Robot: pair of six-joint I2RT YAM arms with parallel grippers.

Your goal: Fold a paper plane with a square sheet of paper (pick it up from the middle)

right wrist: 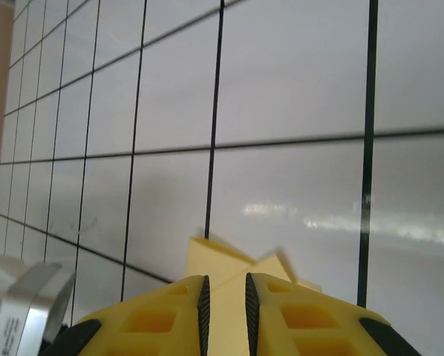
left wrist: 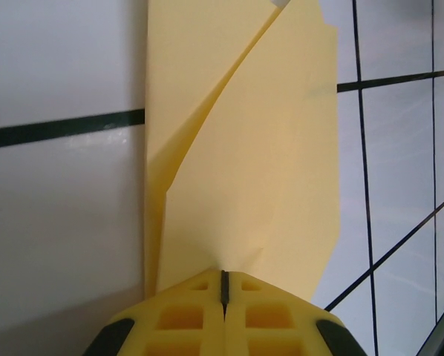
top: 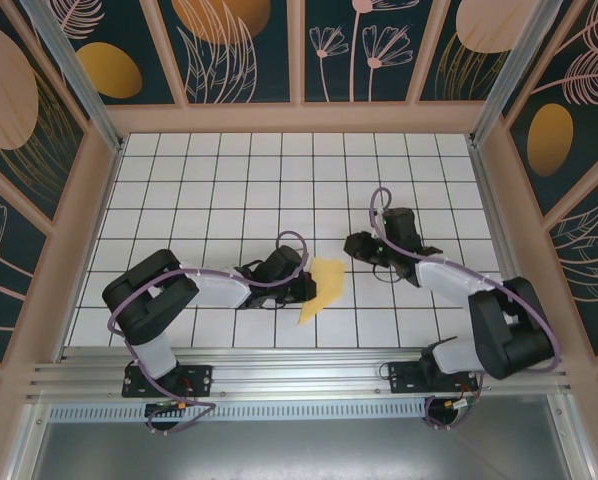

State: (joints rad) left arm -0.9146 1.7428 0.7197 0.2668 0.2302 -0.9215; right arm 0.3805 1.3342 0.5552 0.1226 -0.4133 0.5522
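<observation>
The yellow sheet of paper [top: 322, 287] lies on the white grid table as a narrower creased shape with a point toward the near edge. In the left wrist view the paper [left wrist: 252, 170] shows overlapping folded flaps. My left gripper [top: 304, 286] is at the sheet's left edge, and its jaws [left wrist: 224, 280] are shut on that edge, with small creases fanning out from the pinch. My right gripper [top: 357, 246] hovers by the sheet's far end. Its fingers [right wrist: 226, 297] stand slightly apart, and a folded corner of the paper [right wrist: 229, 263] is visible through the gap, below them.
The white tiled table [top: 229, 180] is ringed by wooden walls [top: 299, 118] at the back and both sides. A metal rail [top: 299, 372] runs along the near edge, where both arm bases are bolted.
</observation>
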